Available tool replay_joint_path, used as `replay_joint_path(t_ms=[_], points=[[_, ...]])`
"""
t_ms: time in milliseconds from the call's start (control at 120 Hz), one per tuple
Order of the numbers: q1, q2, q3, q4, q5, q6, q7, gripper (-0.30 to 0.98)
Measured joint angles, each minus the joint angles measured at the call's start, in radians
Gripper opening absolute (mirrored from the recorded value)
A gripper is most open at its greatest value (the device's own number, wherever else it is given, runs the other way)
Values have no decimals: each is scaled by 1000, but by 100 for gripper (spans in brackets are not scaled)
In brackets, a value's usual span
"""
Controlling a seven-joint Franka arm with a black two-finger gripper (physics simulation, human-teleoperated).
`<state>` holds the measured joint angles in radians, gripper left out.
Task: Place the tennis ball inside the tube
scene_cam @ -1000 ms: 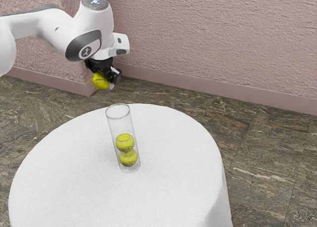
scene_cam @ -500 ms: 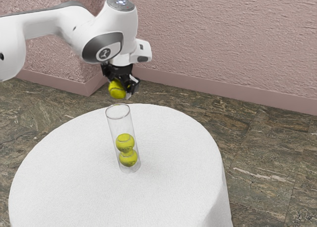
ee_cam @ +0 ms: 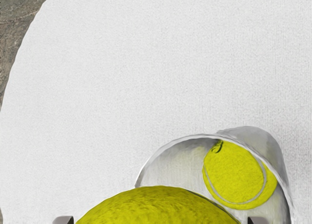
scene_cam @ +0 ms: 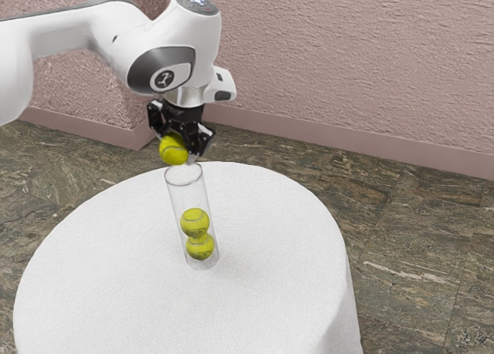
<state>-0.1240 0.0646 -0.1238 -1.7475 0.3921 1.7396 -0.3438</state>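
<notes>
My gripper (scene_cam: 179, 144) points down just above the clear tube (scene_cam: 184, 186), shut on a yellow tennis ball (scene_cam: 173, 150). In the exterior view this ball appears slightly left of the tube's open mouth, above its rim. Two other balls, an upper one (scene_cam: 194, 222) and a lower one (scene_cam: 200, 247), are stacked inside the upright tube. In the wrist view the held ball (ee_cam: 158, 208) hides part of the tube's mouth, with the rim (ee_cam: 199, 135) curving around beyond it and a ball (ee_cam: 237, 177) visible inside.
The tube stands on a round table with a white cloth (scene_cam: 270, 284). Beyond the table are a stone-patterned floor (scene_cam: 409, 223) and a pink wall (scene_cam: 347, 61). The arm (scene_cam: 65, 34) reaches in from the exterior view's upper left.
Over the last second my hand has carried the ball toward the exterior view's right and down to the tube's mouth. The hand has also turned. The tube and its two balls have stayed still.
</notes>
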Motion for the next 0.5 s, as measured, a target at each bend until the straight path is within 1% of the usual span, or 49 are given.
replay_joint_path(t_ms=[200, 500], points=[[-10, -5, -4, 0, -1, -33, -44, 37], [11, 4, 7, 2, 15, 6, -58, 37]])
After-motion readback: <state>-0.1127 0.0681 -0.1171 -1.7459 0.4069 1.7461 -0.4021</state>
